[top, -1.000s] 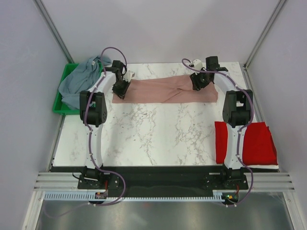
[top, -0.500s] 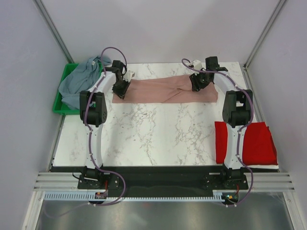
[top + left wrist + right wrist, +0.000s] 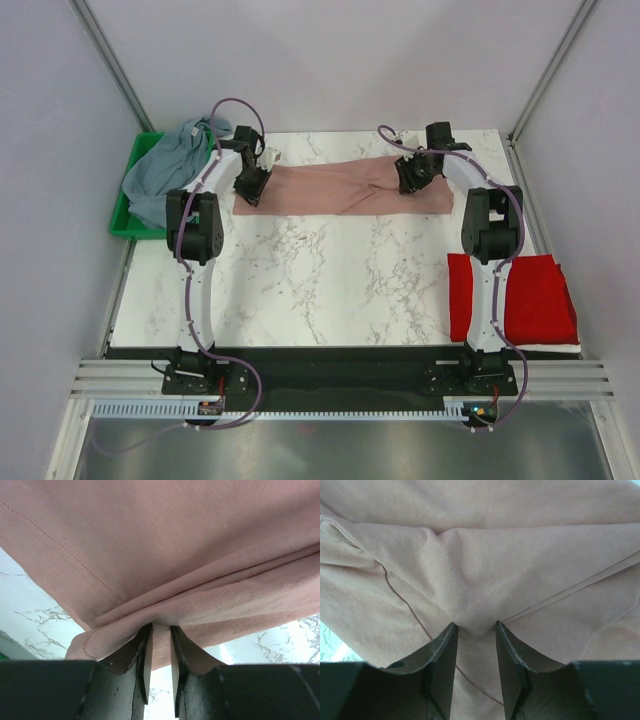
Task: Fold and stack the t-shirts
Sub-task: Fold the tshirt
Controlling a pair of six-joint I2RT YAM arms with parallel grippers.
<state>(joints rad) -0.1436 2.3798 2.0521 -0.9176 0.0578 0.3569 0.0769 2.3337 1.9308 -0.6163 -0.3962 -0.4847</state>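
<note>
The right gripper [image 3: 411, 177] has shifted a little toward the left one since a second ago, and its arm leans in with it; the left gripper [image 3: 250, 189] has not moved. The pink tee [image 3: 335, 187] lies where it did.

The pink tee stretches as a long band between the two grippers, at the far side of the table [image 3: 330, 270]. The left gripper is clenched on the band's left end: in its wrist view the two fingers [image 3: 144, 655] stand close together with a thin strip of pink cloth pinched between them, and folds run off to its right. The right gripper grasps the band near the other end, with a short length of cloth lying beyond it to its right. In its wrist view the fingers [image 3: 442, 660] stand wider, a bunched fold of cloth fills the gap, and a stitched hem runs up from there.

The red tee [image 3: 540, 300] lies flat, well nearer than the right gripper, beside that arm. The grey tee [image 3: 175, 165] is heaped in the bin [image 3: 122, 222], to the left of the left gripper.
</note>
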